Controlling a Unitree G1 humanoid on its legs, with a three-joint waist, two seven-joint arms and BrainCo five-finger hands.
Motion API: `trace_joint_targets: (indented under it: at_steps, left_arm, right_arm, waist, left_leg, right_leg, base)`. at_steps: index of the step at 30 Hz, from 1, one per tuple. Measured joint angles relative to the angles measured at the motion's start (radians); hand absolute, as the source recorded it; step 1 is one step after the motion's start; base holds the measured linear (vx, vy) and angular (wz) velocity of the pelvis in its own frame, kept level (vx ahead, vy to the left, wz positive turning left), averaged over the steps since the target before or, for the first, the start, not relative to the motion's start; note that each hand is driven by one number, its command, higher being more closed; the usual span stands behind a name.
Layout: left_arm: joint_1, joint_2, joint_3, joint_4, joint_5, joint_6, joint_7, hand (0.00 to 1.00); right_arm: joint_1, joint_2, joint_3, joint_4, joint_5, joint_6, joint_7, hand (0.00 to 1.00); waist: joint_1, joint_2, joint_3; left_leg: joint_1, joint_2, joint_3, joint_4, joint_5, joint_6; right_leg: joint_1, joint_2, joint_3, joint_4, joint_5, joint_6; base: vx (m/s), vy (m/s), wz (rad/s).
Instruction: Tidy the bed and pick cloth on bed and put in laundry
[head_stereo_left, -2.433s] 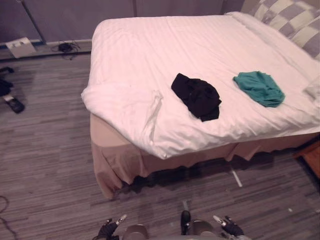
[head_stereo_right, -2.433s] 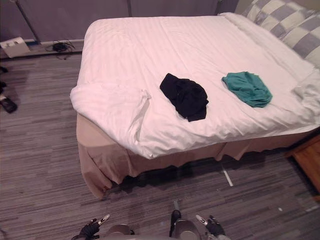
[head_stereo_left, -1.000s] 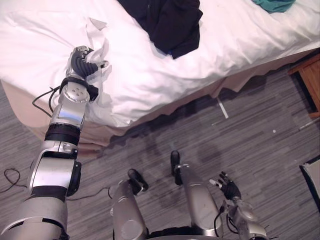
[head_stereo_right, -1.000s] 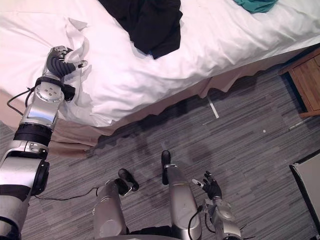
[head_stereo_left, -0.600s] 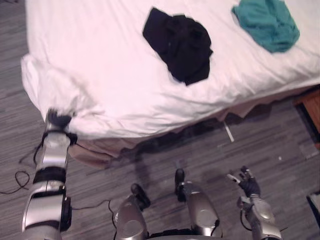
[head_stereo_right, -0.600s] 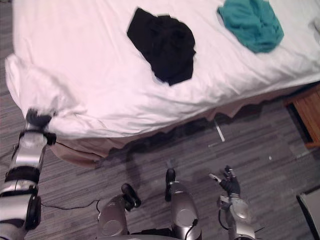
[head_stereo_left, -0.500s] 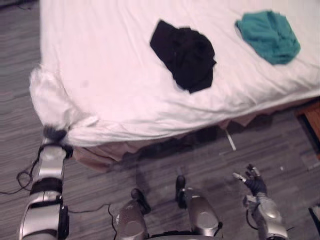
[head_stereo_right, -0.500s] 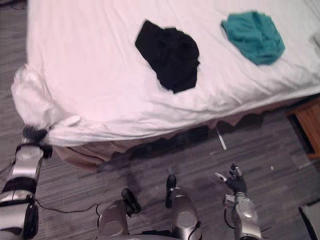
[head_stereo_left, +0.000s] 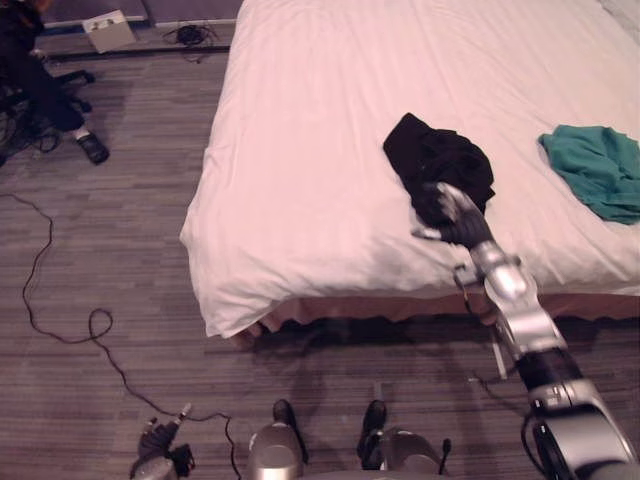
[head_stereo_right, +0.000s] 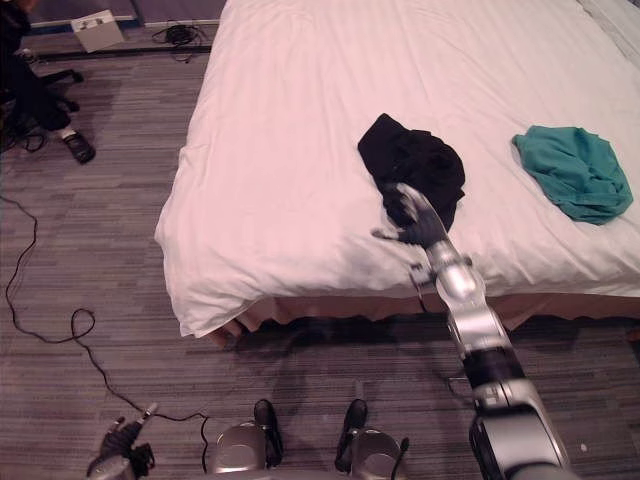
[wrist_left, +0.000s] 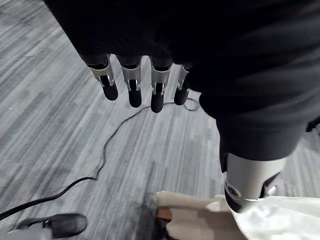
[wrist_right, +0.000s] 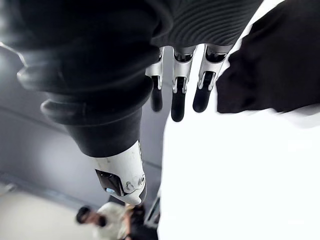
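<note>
A black cloth (head_stereo_left: 436, 162) lies crumpled on the white duvet (head_stereo_left: 310, 140) near the bed's front edge. A teal cloth (head_stereo_left: 598, 170) lies further right. My right hand (head_stereo_left: 452, 216) reaches over the front edge and is moving fast at the near side of the black cloth. In the right wrist view its fingers (wrist_right: 178, 100) are straight, with the black cloth (wrist_right: 270, 65) beside them to the right. My left hand (head_stereo_left: 158, 446) hangs low over the floor at the lower left, its fingers (wrist_left: 132, 87) relaxed and holding nothing.
The duvet's left front corner (head_stereo_right: 190, 270) hangs smooth over a beige bed skirt (head_stereo_left: 330, 312). A person in dark clothes (head_stereo_left: 30, 70) sits at the far left by a white box (head_stereo_left: 108, 30). Grey wood floor (head_stereo_left: 100, 260) surrounds the bed.
The left hand has let go of the duvet corner, which now lies flat, and dropped to my side. The right arm has reached out to the black cloth. The camera has shifted.
</note>
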Motion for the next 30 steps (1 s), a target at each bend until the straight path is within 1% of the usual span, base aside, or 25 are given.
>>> trace_joint_targets:
  at_steps: [1, 2, 3, 4, 6, 7, 9, 10, 11, 12, 13, 14, 15, 16, 17, 18, 19, 20, 21, 22, 25, 26, 27, 29, 30]
  left_arm:
    - [0.001, -0.002, -0.005, 0.0, 0.0, -0.001, -0.001, 0.0]
    - [-0.003, -0.002, -0.012, 0.0, 0.001, -0.006, -0.001, 0.0]
    - [-0.017, -0.001, -0.023, -0.001, 0.003, -0.016, 0.0, 0.0]
    - [-0.033, -0.001, -0.03, -0.001, 0.003, -0.022, 0.0, 0.0]
    - [-0.103, -0.002, -0.07, -0.004, 0.006, -0.036, 0.005, 0.0]
    - [-0.123, -0.002, -0.081, -0.004, 0.006, -0.04, 0.008, 0.0]
    - [-0.202, -0.005, -0.148, -0.004, 0.006, -0.041, 0.026, 0.0]
    - [-0.222, -0.007, -0.162, -0.004, 0.006, -0.042, 0.026, 0.0]
    - [-0.262, -0.013, -0.194, -0.004, 0.008, -0.043, 0.028, 0.0]
    - [-0.278, -0.017, -0.208, -0.004, 0.009, -0.043, 0.03, 0.0]
    - [-0.316, -0.027, -0.245, -0.006, 0.012, -0.044, 0.036, 0.0]
    - [-0.355, -0.039, -0.288, -0.008, 0.012, -0.044, 0.045, 0.0]
    - [-0.369, -0.045, -0.307, -0.008, 0.012, -0.043, 0.045, 0.0]
    - [-0.394, -0.061, -0.342, -0.017, 0.011, -0.043, 0.045, 0.0]
    - [-0.408, -0.083, -0.362, -0.035, 0.008, -0.043, 0.044, 0.0]
    - [-0.409, -0.094, -0.369, -0.047, 0.006, -0.043, 0.044, 0.0]
    - [-0.409, -0.118, -0.386, -0.074, 0.003, -0.044, 0.045, 0.0]
    - [-0.408, -0.143, -0.397, -0.099, 0.002, -0.045, 0.047, 0.0]
    - [-0.407, -0.152, -0.402, -0.11, 0.001, -0.045, 0.047, 0.0]
    - [-0.399, -0.162, -0.419, -0.138, 0.0, -0.046, 0.047, 0.0]
    - [-0.377, -0.171, -0.423, -0.17, 0.001, -0.054, 0.04, 0.0]
    - [-0.366, -0.177, -0.424, -0.172, 0.002, -0.067, 0.039, 0.0]
    - [-0.346, -0.182, -0.423, -0.185, 0.002, -0.083, 0.038, 0.0]
    - [-0.324, -0.182, -0.42, -0.193, 0.002, -0.09, 0.039, 0.0]
    - [-0.304, -0.181, -0.419, -0.191, 0.004, -0.09, 0.032, 0.0]
  right_arm:
    - [-0.037, 0.001, 0.018, -0.003, 0.01, 0.006, 0.008, 1.0]
    - [-0.123, 0.002, 0.068, -0.022, 0.032, 0.023, 0.028, 1.0]
    - [-0.188, 0.005, 0.106, -0.038, 0.046, 0.031, 0.042, 1.0]
    - [-0.225, 0.008, 0.124, -0.044, 0.054, 0.038, 0.046, 1.0]
    - [-0.37, 0.04, 0.171, -0.072, 0.079, 0.071, 0.046, 1.0]
    - [-0.405, 0.051, 0.187, -0.071, 0.087, 0.083, 0.042, 1.0]
    - [-0.492, 0.085, 0.241, -0.068, 0.11, 0.137, 0.033, 1.0]
    - [-0.506, 0.095, 0.25, -0.067, 0.114, 0.152, 0.03, 1.0]
    - [-0.527, 0.11, 0.27, -0.066, 0.129, 0.18, 0.019, 1.0]
    - [-0.53, 0.114, 0.273, -0.065, 0.138, 0.191, 0.019, 1.0]
    - [-0.534, 0.125, 0.275, -0.059, 0.159, 0.213, 0.017, 1.0]
    - [-0.54, 0.135, 0.28, -0.03, 0.194, 0.251, 0.025, 1.0]
    - [-0.542, 0.141, 0.284, -0.009, 0.209, 0.274, 0.03, 1.0]
    - [-0.544, 0.149, 0.307, 0.042, 0.235, 0.324, 0.041, 1.0]
    - [-0.542, 0.156, 0.335, 0.1, 0.245, 0.392, 0.046, 1.0]
    - [-0.539, 0.159, 0.345, 0.127, 0.245, 0.422, 0.046, 1.0]
    - [-0.53, 0.162, 0.348, 0.188, 0.245, 0.472, 0.04, 1.0]
    - [-0.528, 0.16, 0.339, 0.261, 0.245, 0.504, 0.029, 1.0]
    - [-0.527, 0.16, 0.331, 0.298, 0.245, 0.511, 0.021, 1.0]
    - [-0.523, 0.159, 0.304, 0.386, 0.245, 0.514, 0.012, 1.0]
    - [-0.515, 0.117, 0.297, 0.548, 0.244, 0.506, 0.018, 1.0]
    - [-0.514, 0.093, 0.298, 0.614, 0.244, 0.497, 0.03, 1.0]
    - [-0.514, 0.067, 0.297, 0.649, 0.254, 0.481, 0.044, 1.0]
    - [-0.508, 0.05, 0.297, 0.661, 0.267, 0.451, 0.069, 1.0]
    - [-0.479, 0.047, 0.298, 0.661, 0.265, 0.402, 0.119, 1.0]
  waist:
    - [0.002, -0.002, 0.001]
    - [0.009, -0.011, 0.011]
    - [0.024, -0.016, 0.023]
    - [0.028, -0.017, 0.035]
    - [0.05, -0.013, 0.102]
    - [0.05, -0.011, 0.111]
    - [0.052, -0.005, 0.122]
    - [0.054, -0.004, 0.132]
    - [0.057, 0.003, 0.15]
    - [0.059, 0.008, 0.153]
    - [0.064, 0.017, 0.159]
    - [0.071, 0.031, 0.172]
    - [0.075, 0.038, 0.177]
    - [0.077, 0.058, 0.188]
    - [0.082, 0.079, 0.2]
    - [0.085, 0.088, 0.206]
    - [0.099, 0.107, 0.215]
    - [0.108, 0.129, 0.226]
    - [0.11, 0.14, 0.231]
    - [0.129, 0.146, 0.234]
    - [0.136, 0.147, 0.233]
    - [0.135, 0.147, 0.233]
    - [0.134, 0.147, 0.233]
    - [0.126, 0.147, 0.233]
    - [0.105, 0.147, 0.233]
  left_leg:
    - [-0.009, -0.001, -0.007, 0.001, 0.002, 0.003]
    - [-0.035, -0.002, -0.016, 0.009, 0.006, 0.008]
    - [-0.058, 0.001, -0.017, 0.021, 0.007, 0.009]
    - [-0.071, 0.001, -0.02, 0.028, 0.008, 0.011]
    - [-0.124, 0.002, -0.027, 0.062, 0.012, 0.017]
    - [-0.147, 0.001, -0.032, 0.07, 0.015, 0.02]
    - [-0.245, -0.008, -0.05, 0.086, 0.024, 0.033]
    - [-0.261, -0.012, -0.053, 0.09, 0.027, 0.036]
    - [-0.303, -0.022, -0.062, 0.106, 0.034, 0.048]
    - [-0.325, -0.025, -0.067, 0.118, 0.035, 0.049]
    - [-0.379, -0.037, -0.076, 0.138, 0.036, 0.054]
    - [-0.426, -0.046, -0.081, 0.159, 0.036, 0.058]
    - [-0.445, -0.053, -0.086, 0.169, 0.035, 0.06]
    - [-0.489, -0.057, -0.1, 0.196, 0.031, 0.066]
    - [-0.529, -0.058, -0.105, 0.228, 0.024, 0.074]
    - [-0.546, -0.059, -0.105, 0.245, 0.02, 0.08]
    - [-0.584, -0.064, -0.109, 0.279, 0.012, 0.089]
    - [-0.621, -0.069, -0.122, 0.311, 0.004, 0.092]
    - [-0.638, -0.071, -0.13, 0.325, 0.001, 0.092]
    - [-0.676, -0.072, -0.137, 0.349, -0.002, 0.092]
    - [-0.716, -0.072, -0.165, 0.378, -0.001, 0.092]
    - [-0.715, -0.074, -0.17, 0.383, -0.001, 0.092]
    - [-0.709, -0.078, -0.168, 0.383, -0.001, 0.092]
    - [-0.693, -0.077, -0.16, 0.376, -0.001, 0.092]
    - [-0.649, -0.077, -0.151, 0.352, -0.001, 0.093]
  right_leg:
    - [-0.007, -0.002, -0.005, 0.001, 0.0, 0.0]
    - [-0.03, -0.005, -0.011, 0.013, 0.004, -0.005]
    - [-0.052, -0.006, -0.01, 0.024, 0.008, -0.011]
    - [-0.063, -0.007, -0.011, 0.03, 0.009, -0.012]
    - [-0.119, -0.019, -0.014, 0.073, 0.011, -0.015]
    - [-0.138, -0.022, -0.016, 0.08, 0.012, -0.016]
    - [-0.234, -0.043, -0.039, 0.12, 0.013, -0.017]
    - [-0.256, -0.05, -0.04, 0.136, 0.011, -0.019]
    - [-0.302, -0.071, -0.042, 0.178, 0.0, -0.022]
    - [-0.326, -0.079, -0.043, 0.2, -0.006, -0.022]
    - [-0.386, -0.105, -0.051, 0.253, -0.023, -0.022]
    - [-0.441, -0.126, -0.052, 0.3, -0.038, -0.022]
    - [-0.463, -0.135, -0.053, 0.32, -0.045, -0.022]
    - [-0.502, -0.154, -0.059, 0.363, -0.061, -0.024]
    - [-0.54, -0.176, -0.063, 0.409, -0.079, -0.023]
    - [-0.558, -0.184, -0.062, 0.432, -0.089, -0.023]
    - [-0.598, -0.208, -0.062, 0.48, -0.112, -0.025]
    - [-0.629, -0.226, -0.064, 0.524, -0.134, -0.026]
    - [-0.642, -0.233, -0.067, 0.542, -0.142, -0.028]
    - [-0.678, -0.251, -0.07, 0.577, -0.164, -0.028]
    - [-0.691, -0.265, -0.101, 0.615, -0.19, -0.034]
    - [-0.686, -0.274, -0.109, 0.629, -0.197, -0.038]
    - [-0.685, -0.281, -0.105, 0.64, -0.202, -0.043]
    - [-0.677, -0.281, -0.101, 0.641, -0.203, -0.045]
    - [-0.644, -0.28, -0.096, 0.631, -0.203, -0.045]
  base:
    - [-0.09, 0.028, 0.24]
    - [-0.11, 0.029, 0.14]
    - [-0.09, 0.022, 0.09]
    - [-0.1, 0.024, 0.04]
    - [-0.14, 0.038, 0.06]
    - [-0.15, 0.044, 0.17]
    - [-0.12, 0.039, 0.28]
    - [-0.08, 0.043, 0.24]
    - [-0.06, 0.043, 0.2]
    - [-0.07, 0.061, 0.33]
    - [-0.07, 0.053, 0.37]
    - [-0.07, 0.044, 0.37]
    - [-0.08, 0.019, 0.38]
    - [-0.08, -0.006, 0.41]
    - [-0.08, -0.014, 0.41]
    - [-0.07, -0.022, 0.35]
    - [-0.07, -0.023, 0.36]
    - [-0.07, -0.025, 0.4]
    - [-0.07, -0.037, 0.41]
    - [-0.05, -0.054, 0.34]
    - [-0.03, -0.059, 0.33]
    - [-0.01, -0.075, 0.27]
    - [-0.01, -0.073, 0.11]
    - [0.0, -0.064, -0.07]
    - [0.01, -0.07, -0.13]
